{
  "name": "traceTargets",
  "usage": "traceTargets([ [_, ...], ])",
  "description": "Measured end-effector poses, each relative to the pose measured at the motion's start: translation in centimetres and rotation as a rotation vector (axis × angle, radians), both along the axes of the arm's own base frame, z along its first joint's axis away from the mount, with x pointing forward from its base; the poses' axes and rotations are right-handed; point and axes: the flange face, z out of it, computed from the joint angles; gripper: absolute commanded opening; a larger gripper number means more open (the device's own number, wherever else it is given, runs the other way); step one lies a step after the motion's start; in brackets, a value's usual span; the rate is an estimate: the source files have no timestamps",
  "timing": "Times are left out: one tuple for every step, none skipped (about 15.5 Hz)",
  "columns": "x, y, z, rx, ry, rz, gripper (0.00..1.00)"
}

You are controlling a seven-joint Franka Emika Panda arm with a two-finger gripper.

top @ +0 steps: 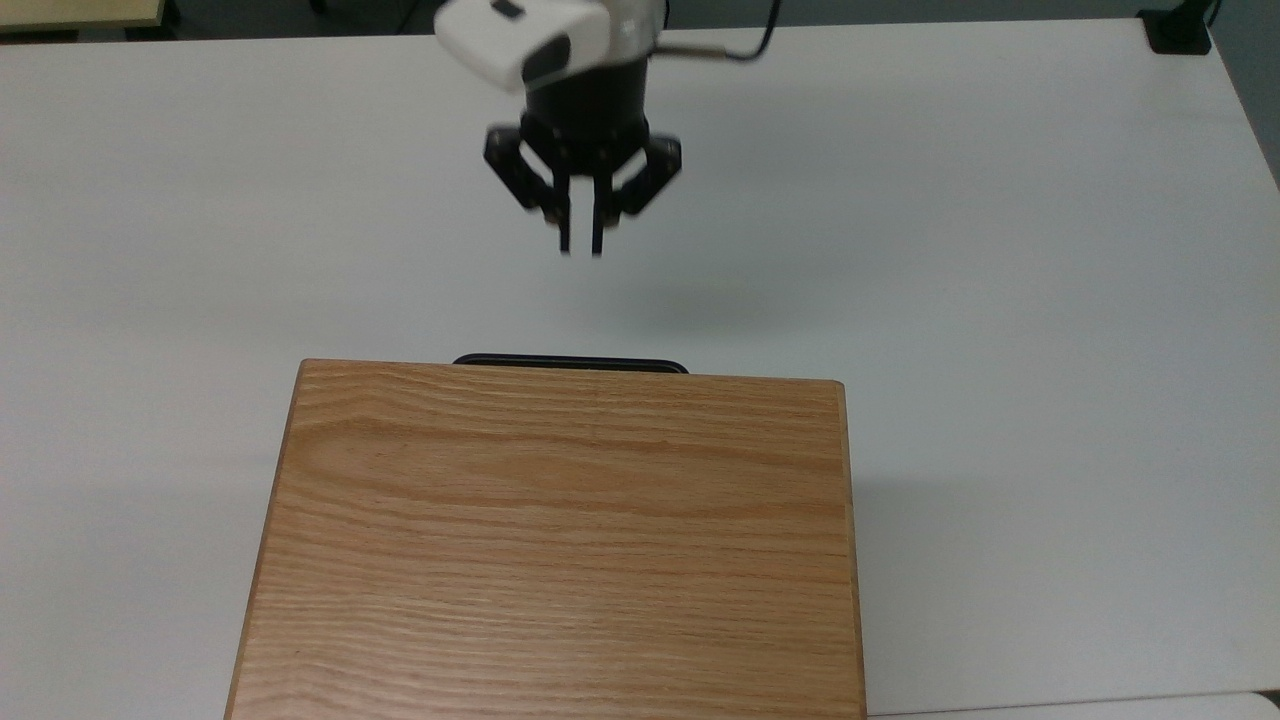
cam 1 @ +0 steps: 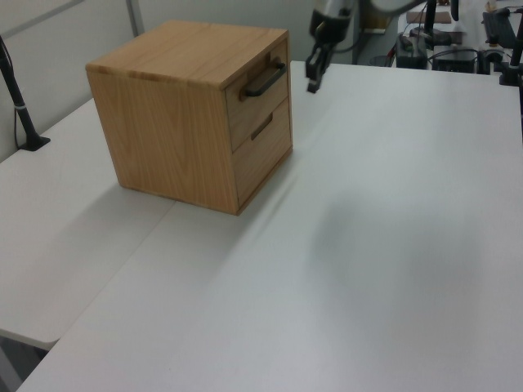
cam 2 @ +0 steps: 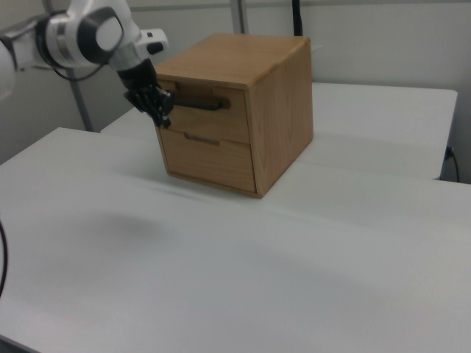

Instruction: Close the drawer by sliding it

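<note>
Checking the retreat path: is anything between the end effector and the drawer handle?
Nothing. In the top view, bare white table separates the end effector from the drawer's black handle.

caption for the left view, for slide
Drawer flush in the oak cabinet; gripper hangs clear of its black handle.

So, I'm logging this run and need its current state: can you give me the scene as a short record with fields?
drawer: top drawer of the oak cabinet, front flush with the cabinet face, looks closed
handle: black bar handle on the drawer front, nothing touching it
lower drawer: second front below, also flush
pincer: pincer in the air in front of the cabinet, clear of the handle, fingers close together with a narrow gap, holding nothing
surface: white table
task status: appears done
</note>
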Motion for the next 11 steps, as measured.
traceTargets([
  [-1.3, -0.5, 1.1, 0.0, 0.036, -0.009, 1.0],
  [-2.4, -0.7, 1.6, -0.002, 0.063, -0.014, 1.0],
  [-3.3, -0.8, 1.9, -0.004, 0.083, -0.016, 1.0],
  [-4.0, -0.9, 2.1, -0.006, 0.099, -0.017, 1.0],
  [-4.8, -1.0, 2.1, -0.008, 0.119, -0.018, 1.0],
  [-5.5, -1.1, 1.9, -0.011, 0.141, -0.02, 1.0],
  [-6.3, -1.2, 1.9, -0.014, 0.163, -0.021, 1.0],
  [-6.5, -1.3, 1.9, -0.014, 0.167, -0.022, 1.0],
  [-6.7, -1.3, 1.9, -0.015, 0.169, -0.022, 1.0],
  [-6.8, -1.3, 1.9, -0.015, 0.172, -0.022, 1.0],
  [-6.8, -1.3, 1.8, -0.011, 0.174, -0.023, 1.0],
])
